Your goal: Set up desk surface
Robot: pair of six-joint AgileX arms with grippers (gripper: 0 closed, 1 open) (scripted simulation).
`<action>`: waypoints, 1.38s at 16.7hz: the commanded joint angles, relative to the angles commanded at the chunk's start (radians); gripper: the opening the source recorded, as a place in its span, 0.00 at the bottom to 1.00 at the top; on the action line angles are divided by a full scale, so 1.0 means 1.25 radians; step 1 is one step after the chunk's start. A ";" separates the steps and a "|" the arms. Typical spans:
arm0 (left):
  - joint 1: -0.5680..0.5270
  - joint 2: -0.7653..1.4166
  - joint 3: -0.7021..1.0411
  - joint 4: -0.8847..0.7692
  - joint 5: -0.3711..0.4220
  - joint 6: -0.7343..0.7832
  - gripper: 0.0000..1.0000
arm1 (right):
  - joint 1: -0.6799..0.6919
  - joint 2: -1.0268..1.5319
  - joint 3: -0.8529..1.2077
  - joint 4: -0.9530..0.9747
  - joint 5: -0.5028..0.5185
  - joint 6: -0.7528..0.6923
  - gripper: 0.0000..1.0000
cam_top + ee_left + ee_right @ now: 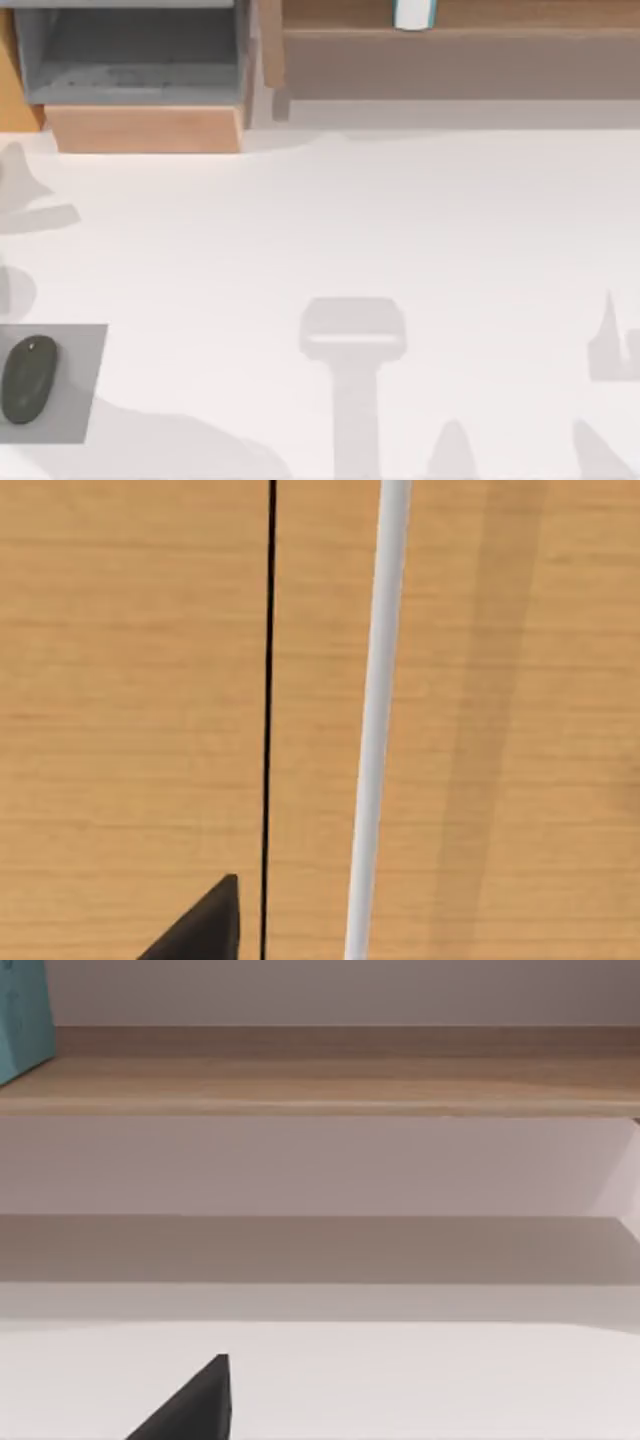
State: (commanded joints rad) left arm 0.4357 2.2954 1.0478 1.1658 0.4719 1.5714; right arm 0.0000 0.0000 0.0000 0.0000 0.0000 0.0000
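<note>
The desk surface [400, 230], a wide plain white worktop, takes up nearly the whole top view and lies bare across its middle and right side, crossed only by soft grey shadows. That leaves broad open room from the centre out to the right edge.

At the near left edge a small grey square mat [78, 385] lies flat on the worktop, and a dark oval mouse [28, 378] rests on it, toward the mat's left part. The mat runs off the left edge of the top view.

Along the far edge stand two light-wood units. At far left is a box unit [145, 128] with a grey open compartment, its wooden front lip meeting the white surface. Just beside it, to the right, a long wooden shelf [460, 60] runs to the right edge, and a small white and teal item [414, 12] stands on it, cut off by the picture's top.

The left wrist view faces a light-wood panel [130, 680] close up, with a thin black seam and a white strip running across it; a dark tip [205, 930], probably part of the left arm's fingers, pokes in at the edge. The right wrist view looks over the white worktop toward the shelf, where a teal object [22, 1015] stands, and a similar dark tip [195, 1405] shows. I cannot tell whether either arm's fingers are open or closed.
</note>
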 joint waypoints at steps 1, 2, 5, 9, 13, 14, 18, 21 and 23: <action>0.000 0.000 0.000 0.000 0.000 0.000 1.00 | 0.000 0.000 0.000 0.000 0.000 0.000 1.00; -0.005 0.004 0.003 -0.002 -0.001 0.000 1.00 | 0.000 0.000 0.000 0.000 0.000 0.000 1.00; -0.029 -0.016 -0.016 -0.011 -0.009 -0.024 1.00 | 0.000 0.000 0.000 0.000 0.000 0.000 1.00; -0.180 -0.081 -0.094 -0.065 -0.062 -0.170 1.00 | 0.000 0.000 0.000 0.000 0.000 0.000 1.00; -0.443 -0.122 -0.121 -0.149 -0.171 -0.414 1.00 | 0.000 0.000 0.000 0.000 0.000 0.000 1.00; -0.515 -0.123 -0.113 -0.173 -0.208 -0.484 1.00 | 0.000 0.000 0.000 0.000 0.000 0.000 1.00; -0.769 -0.087 -0.014 -0.275 -0.384 -0.769 1.00 | 0.000 0.000 0.000 0.000 0.000 0.000 1.00; -0.899 -0.041 0.137 -0.341 -0.540 -0.960 1.00 | 0.000 0.000 0.000 0.000 0.000 0.000 1.00; -0.953 -0.009 0.254 -0.379 -0.647 -1.065 1.00 | 0.000 0.000 0.000 0.000 0.000 0.000 1.00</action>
State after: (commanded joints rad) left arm -0.7556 2.2845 1.3656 0.6926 -0.3369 0.2406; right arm 0.0000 0.0000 0.0000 0.0000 0.0000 0.0000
